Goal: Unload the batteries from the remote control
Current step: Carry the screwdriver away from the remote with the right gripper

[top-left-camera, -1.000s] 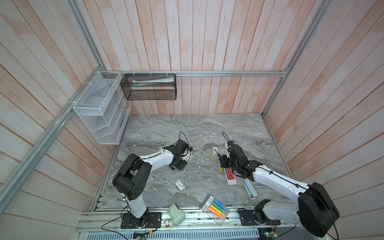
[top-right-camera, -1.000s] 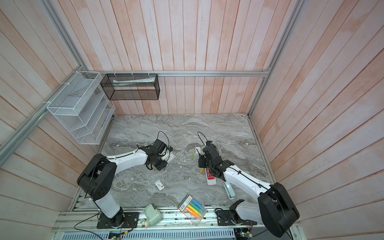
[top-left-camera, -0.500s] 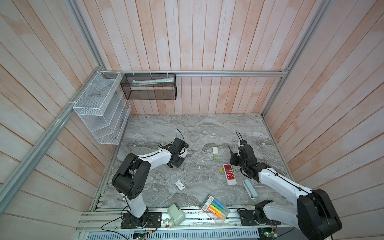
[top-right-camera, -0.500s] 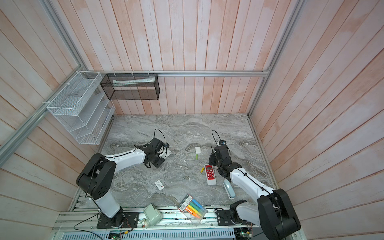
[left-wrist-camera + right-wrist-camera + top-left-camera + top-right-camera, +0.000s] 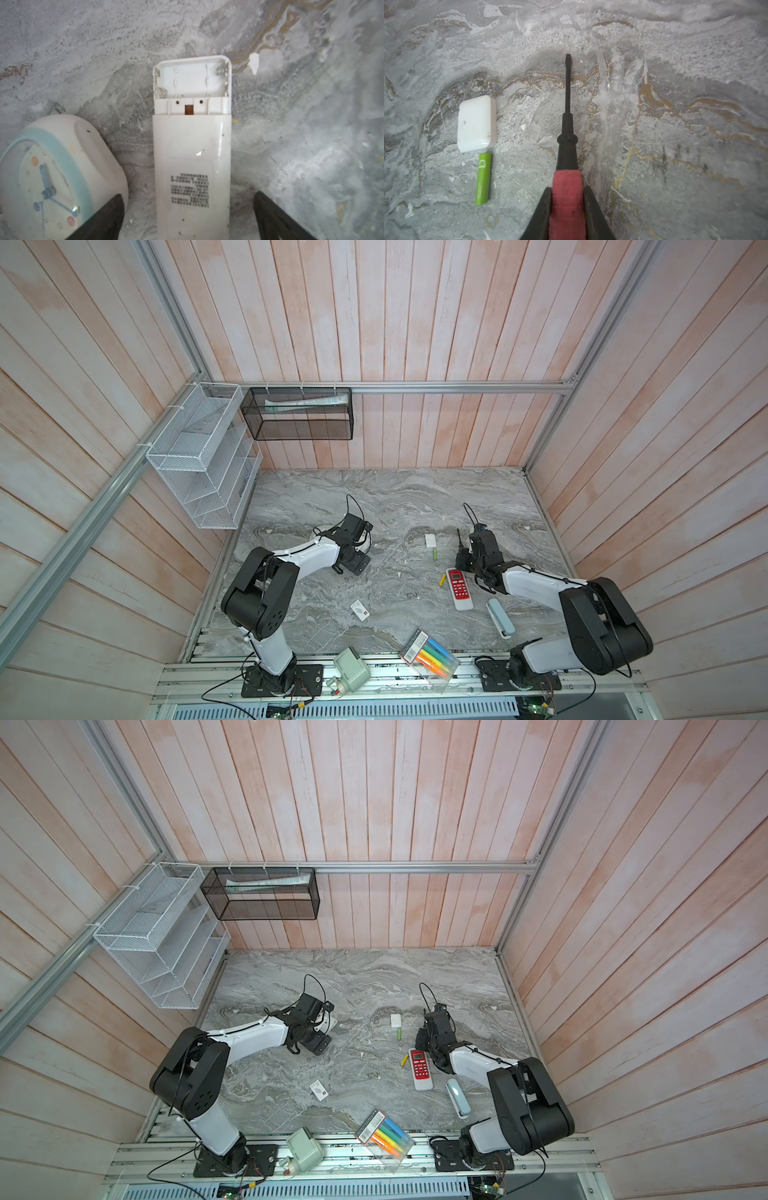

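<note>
Left wrist view: the remote control (image 5: 192, 166) is laid back-up, bay bared and empty, under the released left end effector (image 5: 188, 196); batteries (image 5: 434, 554) are seen centre-right in a top view, near the screwdriver (image 5: 567, 93) clenched in the right end effector (image 5: 567, 189).

my left arm (image 5: 309, 561) and right arm (image 5: 536, 585) are wearing white shells between bulky black joints, each trailing a thin black cable (image 5: 352, 506) looping off the wrist. my left gripper (image 5: 188, 196) is showing black tapered fingers (image 5: 104, 218), and black base plates (image 5: 282, 681) are carrying bright screws.
</note>
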Available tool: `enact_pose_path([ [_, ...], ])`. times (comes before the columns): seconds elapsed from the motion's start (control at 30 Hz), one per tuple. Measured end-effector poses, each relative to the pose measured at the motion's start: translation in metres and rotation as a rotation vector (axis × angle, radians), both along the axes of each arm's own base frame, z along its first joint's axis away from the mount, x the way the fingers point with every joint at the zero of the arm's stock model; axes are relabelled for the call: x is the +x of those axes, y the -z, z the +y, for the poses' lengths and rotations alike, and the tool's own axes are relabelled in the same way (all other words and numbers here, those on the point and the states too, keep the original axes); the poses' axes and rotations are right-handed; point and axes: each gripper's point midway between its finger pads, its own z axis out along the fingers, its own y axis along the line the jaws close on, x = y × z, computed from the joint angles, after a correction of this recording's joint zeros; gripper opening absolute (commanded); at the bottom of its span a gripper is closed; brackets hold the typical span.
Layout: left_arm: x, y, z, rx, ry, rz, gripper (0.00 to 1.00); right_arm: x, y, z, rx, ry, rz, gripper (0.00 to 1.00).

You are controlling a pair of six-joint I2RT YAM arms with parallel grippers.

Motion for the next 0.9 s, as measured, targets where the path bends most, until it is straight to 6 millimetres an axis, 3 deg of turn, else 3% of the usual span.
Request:
enact_pose_path([
  [0.33,-0.004,0.001,-0.005,-0.029,0.016,0.022,1.0,0.013,0.01,-0.003,0.001,0.019,0.013,0.0],
  [0.5,-0.01,-0.003,-0.009,-0.054,0.029,0.04,1.0,0.018,0.01,-0.004,0.002,0.026,0.009,0.08],
  [0.9,-0.009,-0.052,-0.032,-0.169,0.086,-0.055,1.0,0.024,0.011,-0.003,-0.006,0.023,0.014,0.26],
])
